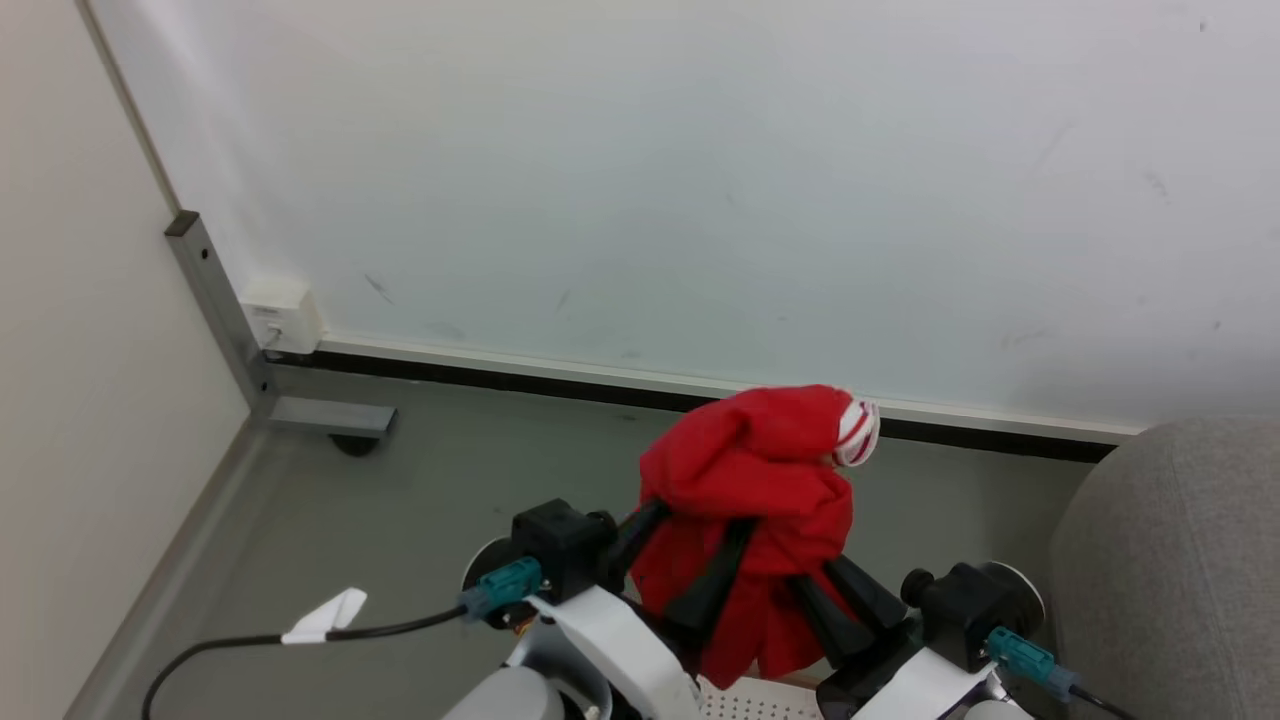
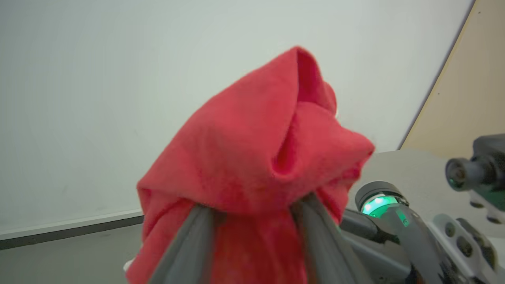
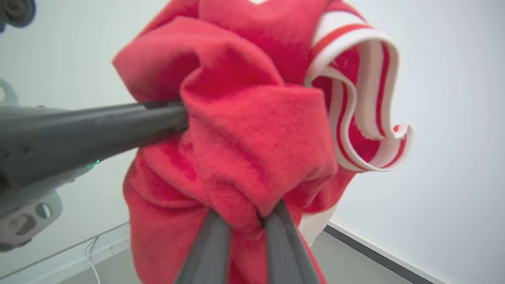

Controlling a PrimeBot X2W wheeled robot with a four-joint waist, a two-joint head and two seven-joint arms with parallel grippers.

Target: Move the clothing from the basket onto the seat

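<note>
Pinching a fold of the clothing (image 3: pixel 256 138) between nearly closed fingers, the right end effector (image 3: pixel 246 213) holds the red garment raised. The left end effector (image 2: pixel 254 205) has its fingers spread, with fabric bunched between them and draped over the tips; whether it clamps cannot be told. The clothing hangs at both end effectors' fingertips, above the basket (image 1: pixel 750 702). The seat (image 1: pixel 1170 560) lies to the right end effector's right.
</note>
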